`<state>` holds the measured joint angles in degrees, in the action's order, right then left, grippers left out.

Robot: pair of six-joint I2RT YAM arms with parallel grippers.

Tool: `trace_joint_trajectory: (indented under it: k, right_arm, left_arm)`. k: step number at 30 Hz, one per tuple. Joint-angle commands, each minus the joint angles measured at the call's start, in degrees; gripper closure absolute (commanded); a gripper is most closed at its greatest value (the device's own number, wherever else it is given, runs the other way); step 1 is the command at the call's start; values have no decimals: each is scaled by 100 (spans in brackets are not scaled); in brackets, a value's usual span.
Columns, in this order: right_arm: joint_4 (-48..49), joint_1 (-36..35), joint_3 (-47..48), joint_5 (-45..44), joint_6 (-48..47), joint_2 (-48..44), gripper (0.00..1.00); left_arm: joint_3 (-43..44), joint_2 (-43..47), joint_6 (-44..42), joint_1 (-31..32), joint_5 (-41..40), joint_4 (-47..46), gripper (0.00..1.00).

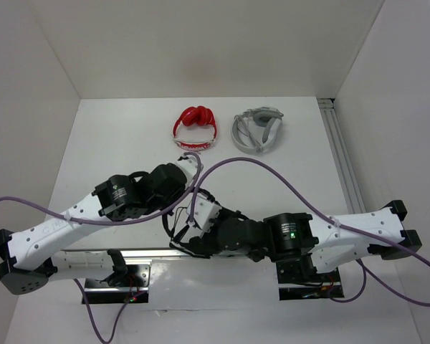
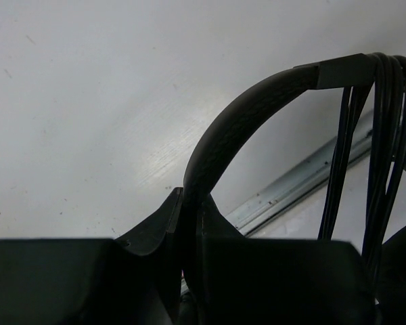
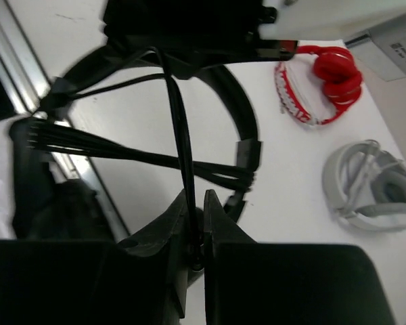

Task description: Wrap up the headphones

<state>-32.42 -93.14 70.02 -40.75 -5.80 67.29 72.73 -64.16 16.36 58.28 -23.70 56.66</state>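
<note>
A white surface [image 1: 115, 136] is boxed in by white walls [image 1: 29, 72] on the left, back and right, with open room along its left side and far edge. Near the front middle, the left jaws are clenched on the padded headband of the black headphones [image 2: 237, 122], which arches above the surface. Several turns of cable [image 2: 386, 135] cross the headband. The right jaws pinch one strand of that cable. Farther back lie red headphones [image 1: 196, 127] and, just right of them, grey-white headphones [image 1: 257, 130]. A metal rail [image 1: 342, 165] lines the right edge. A small label [image 3: 400, 46] is too tiny to read.
</note>
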Motion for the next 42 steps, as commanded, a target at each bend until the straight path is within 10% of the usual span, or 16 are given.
trace_joint_trajectory:
  k: [1, 9, 30, 42]
  right_arm:
    - [-273, -46, 179, -767, -359, -49, 100]
    - [-343, -46, -269, -1550, -413, -514, 100]
    - [570, 402, -762, -1849, -325, -954, 94]
    - [817, 596, -814, -1663, -263, -1008, 55]
  left_arm:
    - [374, -26, -54, 166, 524, 398, 100]
    - [374, 281, -265, 271, 1755, 398, 100]
    - [1885, 571, -326, 271, 1650, 1092, 100]
    - [2140, 571, -212, 271, 1491, 1076, 100]
